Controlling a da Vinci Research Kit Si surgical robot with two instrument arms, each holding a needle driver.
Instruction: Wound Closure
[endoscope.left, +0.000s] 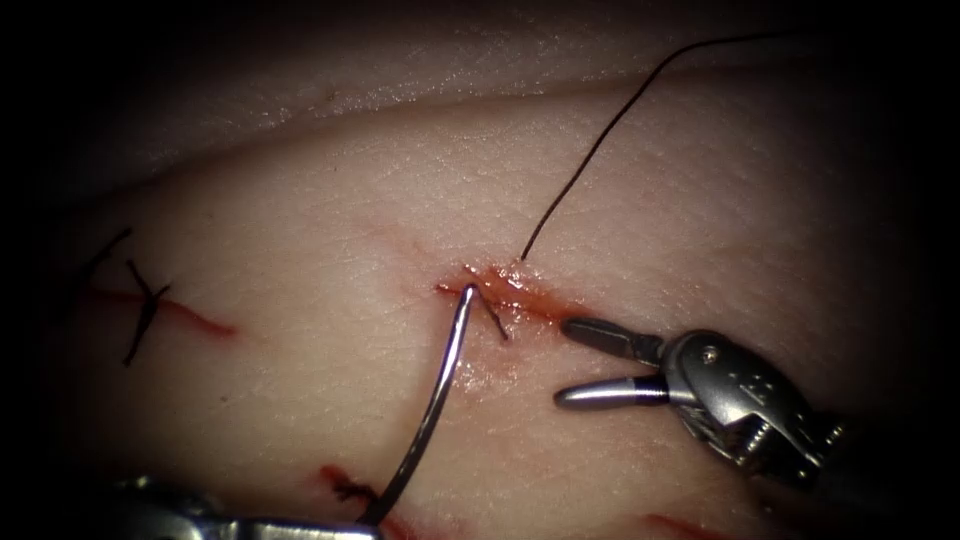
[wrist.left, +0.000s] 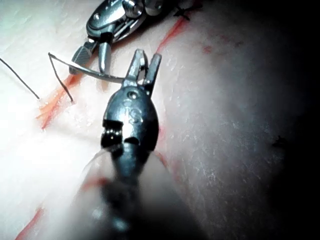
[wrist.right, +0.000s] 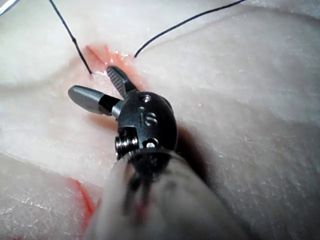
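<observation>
- The needle (endoscope.left: 440, 400) is held by the left tool (endoscope.left: 250, 527) near its point, at about 6 o'clock in the endoscope view. Its curve rises toward 12 o'clock and its swaged end sits right at the cut (endoscope.left: 505, 292).
- In the left wrist view, the left tool's jaws (wrist.left: 144, 67) are closed on the needle (wrist.left: 90, 70), and the shaft of the needle runs off toward the right tool (wrist.left: 100, 35).
- The right tool (endoscope.left: 610, 365) comes in from 4 o'clock with its jaws spread wide and holding nothing. One jaw tip lies just beside the right end of the cut. The right wrist view shows the same: jaws (wrist.right: 102, 90) apart, one tip next to the red edge of the cut (wrist.right: 100, 55).
- The thread (endoscope.left: 600, 140) leaves the tissue just above the cut and runs up toward 1 o'clock; a short dark piece of it lies across the cut itself.
- Progress, as a judgement: the central cut has thread through it but still looks open, so closing it is unfinished. A tied stitch (endoscope.left: 145, 300) sits on another red line at 9 o'clock, and another knot (endoscope.left: 350, 490) near 6 o'clock, so earlier sites look done.
- Red fluid (endoscope.left: 530, 300) wets the cut's edges. The tissue is pale, moist and finely creased, rising to a fold toward 12 o'clock. The surroundings fall into darkness.
</observation>
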